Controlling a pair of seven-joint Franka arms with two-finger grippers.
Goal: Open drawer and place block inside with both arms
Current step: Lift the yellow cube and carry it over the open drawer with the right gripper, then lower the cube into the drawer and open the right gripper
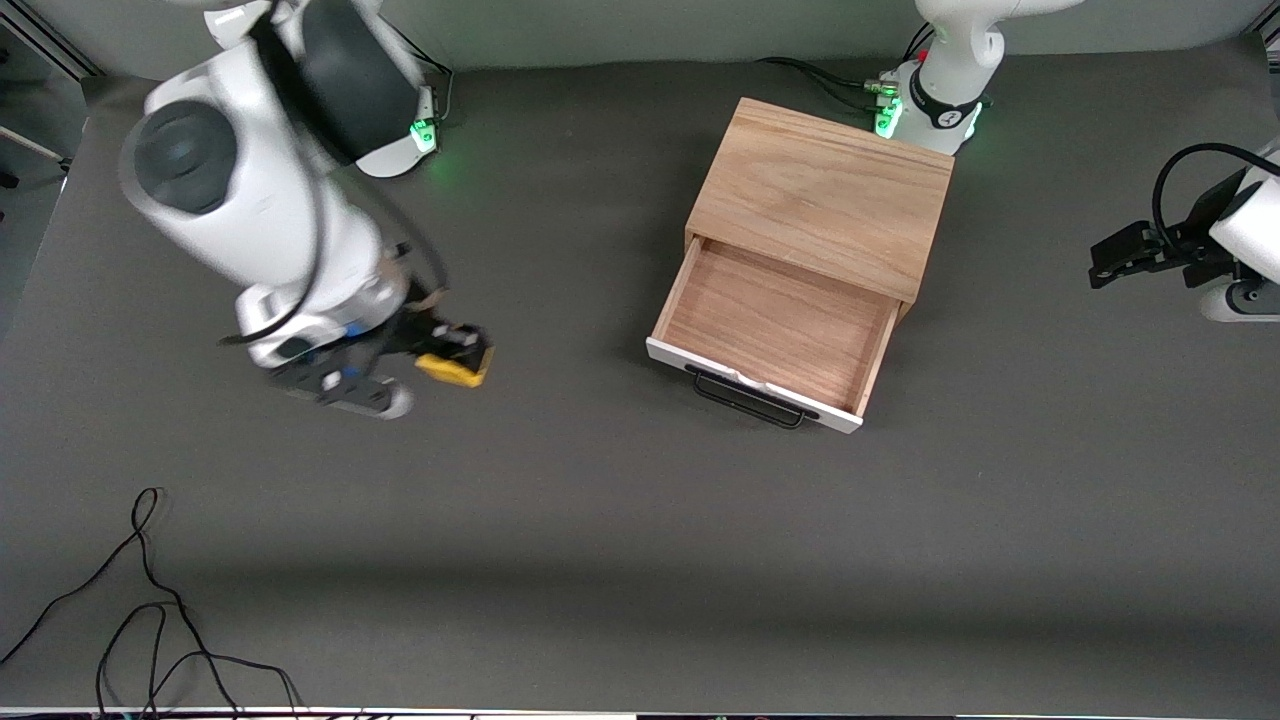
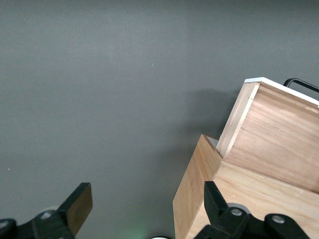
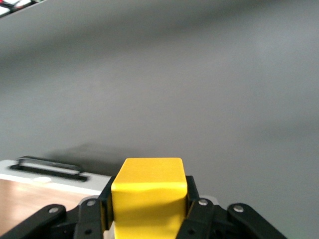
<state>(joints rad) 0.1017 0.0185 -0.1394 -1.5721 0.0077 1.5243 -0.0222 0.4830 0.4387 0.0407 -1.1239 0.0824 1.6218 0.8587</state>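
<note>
While airborne, block point(image 3: 148, 196) in right pincer point(image 1: 462, 356)

Front view: right arm point(image 1: 250, 200) smeared with motion blur — upper links cut off by the top edge. Its gripper point(image 1: 455, 355) covers much of the block point(image 1: 452, 369); only a yellow sliver shows.

Left arm point(image 1: 1245, 235) cut off at the frame's edge.

Right wrist view: block's point(image 3: 148, 199) lower part runs off the frame — drawer point(image 3: 35, 189) likewise cropped, handle point(image 3: 47, 165) soft.

Left wrist view: cabinet point(image 2: 209, 199) and drawer point(image 2: 279, 139) only partly in frame.
</note>
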